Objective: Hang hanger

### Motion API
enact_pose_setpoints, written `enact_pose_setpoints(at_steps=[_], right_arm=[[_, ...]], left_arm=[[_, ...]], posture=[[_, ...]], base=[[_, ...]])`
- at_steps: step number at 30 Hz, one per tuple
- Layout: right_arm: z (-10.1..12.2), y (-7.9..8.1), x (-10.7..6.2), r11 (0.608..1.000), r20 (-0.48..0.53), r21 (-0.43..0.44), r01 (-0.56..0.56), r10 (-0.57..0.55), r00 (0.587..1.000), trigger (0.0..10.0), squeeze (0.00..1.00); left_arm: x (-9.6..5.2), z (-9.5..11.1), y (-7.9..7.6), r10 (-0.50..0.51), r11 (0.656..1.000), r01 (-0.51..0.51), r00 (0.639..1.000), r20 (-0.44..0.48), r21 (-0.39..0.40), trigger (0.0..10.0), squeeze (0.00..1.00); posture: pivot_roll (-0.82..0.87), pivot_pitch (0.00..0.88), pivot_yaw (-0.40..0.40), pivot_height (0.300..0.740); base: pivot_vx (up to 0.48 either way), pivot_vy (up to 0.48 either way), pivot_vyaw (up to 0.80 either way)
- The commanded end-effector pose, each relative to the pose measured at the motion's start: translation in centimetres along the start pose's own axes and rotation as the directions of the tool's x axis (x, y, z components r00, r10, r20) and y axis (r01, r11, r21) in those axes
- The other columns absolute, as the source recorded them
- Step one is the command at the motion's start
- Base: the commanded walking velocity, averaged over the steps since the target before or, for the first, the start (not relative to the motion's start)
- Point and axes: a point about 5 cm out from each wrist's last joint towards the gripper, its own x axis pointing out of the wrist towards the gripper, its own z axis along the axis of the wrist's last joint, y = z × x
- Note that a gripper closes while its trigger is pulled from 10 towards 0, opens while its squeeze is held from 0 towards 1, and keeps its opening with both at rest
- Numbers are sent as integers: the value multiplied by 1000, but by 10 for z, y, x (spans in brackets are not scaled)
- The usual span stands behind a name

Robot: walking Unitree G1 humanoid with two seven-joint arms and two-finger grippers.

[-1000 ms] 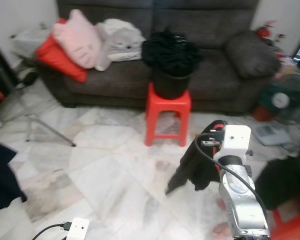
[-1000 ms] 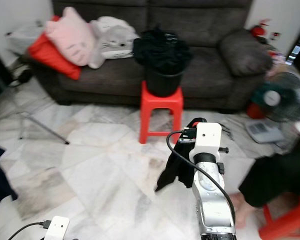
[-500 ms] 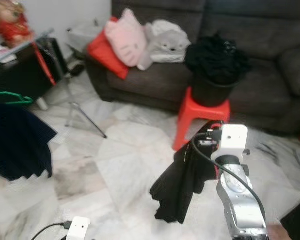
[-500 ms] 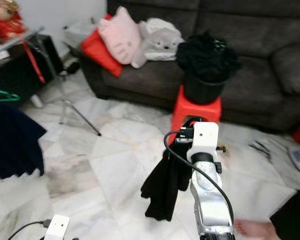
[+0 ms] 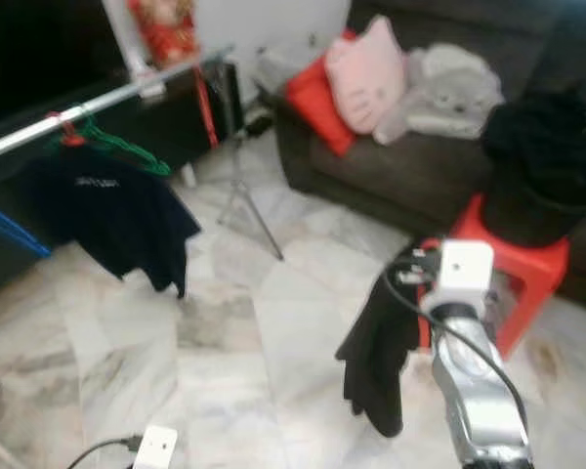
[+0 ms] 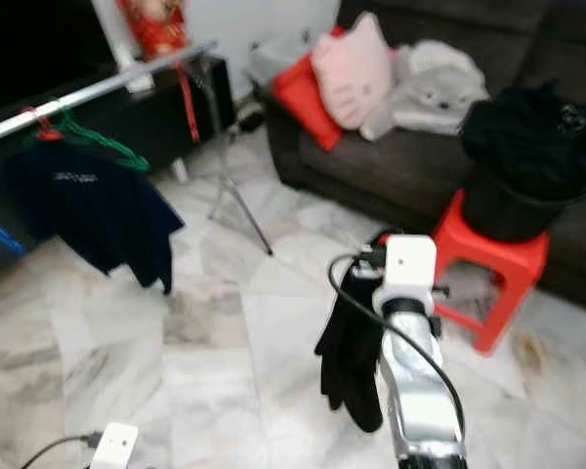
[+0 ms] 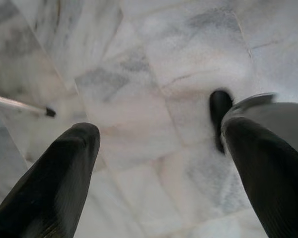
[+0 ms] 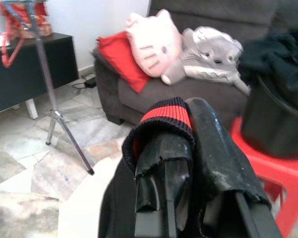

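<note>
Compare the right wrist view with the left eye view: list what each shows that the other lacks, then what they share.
Right wrist view: the red-trimmed collar of the black garment draped over the right tool, whose fingers are shut on it.

Left eye view: the clothes rail with a dark shirt on a red hanger, and the right arm.

Both: the sofa, pink cushion, red stool and black bucket.
</note>
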Motion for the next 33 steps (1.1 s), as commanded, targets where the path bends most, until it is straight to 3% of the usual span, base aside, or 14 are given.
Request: enact_pose_setpoints(at_steps=[1, 29, 33], right_arm=[[11, 5, 3, 1000, 45, 19, -13, 12, 999, 10000, 0], [11, 2, 5, 1000, 44, 6, -18, 17, 999, 10000, 0], [5, 0, 5, 1000, 14, 24, 6, -6, 1000, 10000, 0]], left_arm=[[0, 0, 4, 12, 1000, -12, 1000, -9, 3, 10000, 0], [1, 4, -2, 8, 1000, -8, 1000, -2, -27, 10000, 0], [1, 4, -2, 5, 999, -6, 1000, -2, -35, 10000, 0]], posture=[[-90, 63, -14, 740], [-89, 74, -28, 740], [-88, 71, -29, 740]], base=[[0, 0, 800], [0, 0, 800], [0, 0, 272]])
